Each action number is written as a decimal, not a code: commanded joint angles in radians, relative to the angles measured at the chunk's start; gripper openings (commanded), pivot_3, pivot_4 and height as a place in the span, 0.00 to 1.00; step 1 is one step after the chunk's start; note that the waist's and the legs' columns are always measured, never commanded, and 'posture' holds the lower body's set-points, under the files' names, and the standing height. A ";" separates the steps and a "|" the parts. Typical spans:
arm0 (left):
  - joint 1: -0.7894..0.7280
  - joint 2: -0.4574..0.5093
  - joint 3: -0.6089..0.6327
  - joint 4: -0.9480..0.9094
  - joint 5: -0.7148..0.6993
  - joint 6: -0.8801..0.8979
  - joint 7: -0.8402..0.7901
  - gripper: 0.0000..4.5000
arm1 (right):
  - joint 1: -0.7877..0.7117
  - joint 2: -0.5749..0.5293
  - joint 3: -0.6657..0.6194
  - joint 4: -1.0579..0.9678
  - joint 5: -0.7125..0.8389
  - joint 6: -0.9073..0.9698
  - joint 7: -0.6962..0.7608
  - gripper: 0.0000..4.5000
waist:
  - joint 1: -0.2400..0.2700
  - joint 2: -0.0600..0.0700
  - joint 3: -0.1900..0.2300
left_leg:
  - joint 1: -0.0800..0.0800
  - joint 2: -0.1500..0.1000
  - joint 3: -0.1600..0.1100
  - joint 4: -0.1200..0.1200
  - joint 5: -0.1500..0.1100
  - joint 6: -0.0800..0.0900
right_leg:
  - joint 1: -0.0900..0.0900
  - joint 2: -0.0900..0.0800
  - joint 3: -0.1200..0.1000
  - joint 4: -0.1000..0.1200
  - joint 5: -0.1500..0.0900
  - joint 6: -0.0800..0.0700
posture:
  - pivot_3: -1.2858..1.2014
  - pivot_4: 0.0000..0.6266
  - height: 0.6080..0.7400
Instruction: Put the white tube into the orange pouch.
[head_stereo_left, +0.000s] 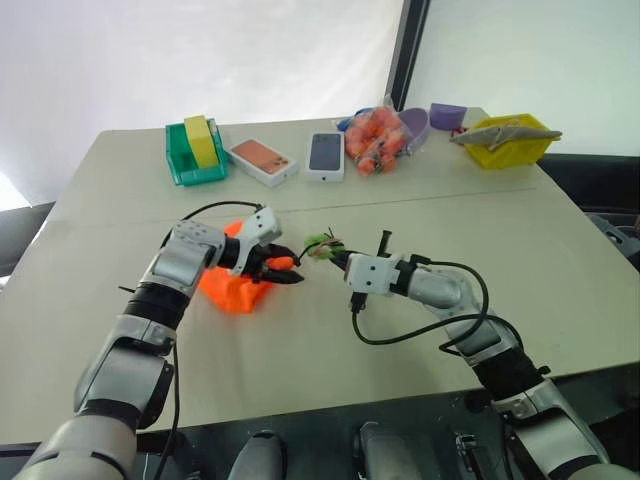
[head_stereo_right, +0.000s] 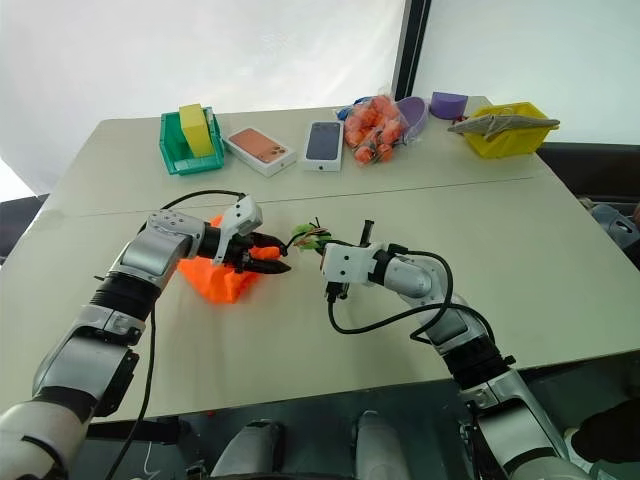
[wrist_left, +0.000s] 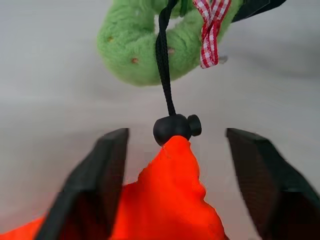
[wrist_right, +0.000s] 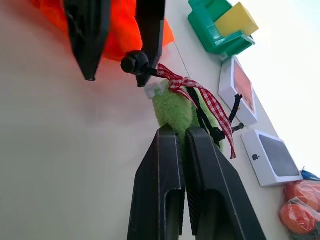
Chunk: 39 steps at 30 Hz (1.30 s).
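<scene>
Left eye view: phone boxes (head_stereo_left: 290, 157) behind orange pouch (head_stereo_left: 232, 290)

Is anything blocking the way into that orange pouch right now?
Yes. The orange pouch has its mouth gathered shut under the black cord stopper. The left gripper stands open around that neck; the right gripper is shut on the green charm at the cord's end.

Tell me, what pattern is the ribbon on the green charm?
Red-and-white gingham check; the ribbon on the green charm shows best in the right wrist view.
</scene>
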 joint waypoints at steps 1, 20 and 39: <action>0.006 0.000 0.027 -0.039 -0.019 0.000 0.017 0.99 | -0.005 0.005 -0.004 -0.045 0.001 -0.005 -0.009 0.00 | 0.000 0.000 0.000 | 0.000 0.000 0.000 0.000 0.000 0.000 | 0.000 0.000 0.000 0.000 0.000 0.000 | 0.52 0.24 1.00; 0.043 -0.013 0.049 -0.097 -0.048 0.051 0.081 0.14 | 0.006 0.006 0.003 -0.060 0.001 0.005 0.000 0.00 | 0.000 0.000 0.000 | 0.001 0.000 0.000 0.000 0.000 0.000 | 0.001 0.000 0.000 0.000 0.000 0.000 | 0.52 0.24 1.00; 0.196 0.144 0.012 -0.210 0.028 -0.055 0.047 0.05 | 0.008 -0.080 -0.048 0.006 -0.090 0.071 -0.072 0.00 | 0.001 0.000 0.000 | 0.001 0.000 0.000 0.001 0.000 0.000 | 0.001 0.000 0.000 0.001 0.000 0.000 | 0.52 0.24 1.00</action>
